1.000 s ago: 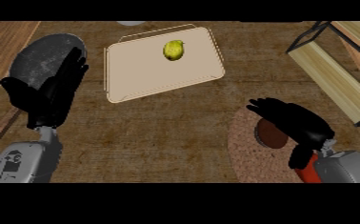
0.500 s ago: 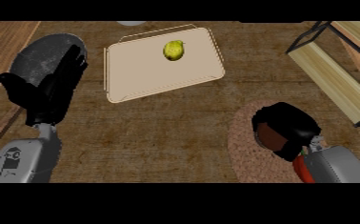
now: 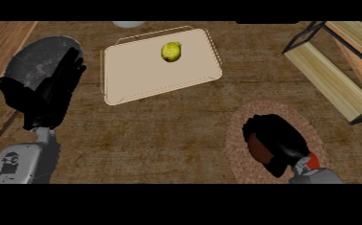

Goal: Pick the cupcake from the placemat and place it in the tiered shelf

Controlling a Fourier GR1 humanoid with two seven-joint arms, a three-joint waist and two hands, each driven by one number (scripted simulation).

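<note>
**Right hand down over cupcake on placemat**

Right hand [image 3: 277,142] sits on the round woven placemat [image 3: 244,164], fingers curled downward, apparently to close on the cupcake [image 3: 259,151]. Only a brown-red sliver shows beside and under the fingers; whether they actually have hold of it I cannot tell. Left hand [image 3: 50,92] rests open, fingers up, at the left edge. Tiered shelf [image 3: 329,75] lies well beyond the right fingertips, cut off by the frame.

counter [image 3: 170,133]: rough wood grain, matt | placemat [image 3: 244,166]: woven, coarse | tiered shelf [image 3: 322,78]: pale smooth wood | tray [image 3: 141,80]: smooth matt beige
</note>
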